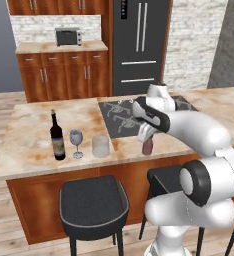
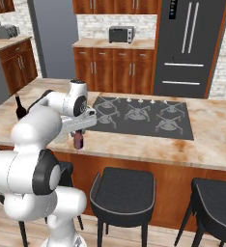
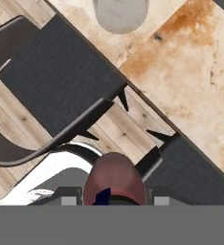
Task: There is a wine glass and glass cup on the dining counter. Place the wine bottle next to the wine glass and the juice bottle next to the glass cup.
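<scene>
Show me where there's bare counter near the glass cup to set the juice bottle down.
Bare stone lies right of the glass cup, between it and the juice bottle shut in the gripper, in front of the cooktop. Left of the cup is crowded: wine glass, then wine bottle, stand close together on the dining counter.

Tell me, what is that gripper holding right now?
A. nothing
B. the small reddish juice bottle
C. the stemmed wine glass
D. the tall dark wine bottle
B: the gripper is shut on the small reddish juice bottle, just above the dining counter edge.
</scene>
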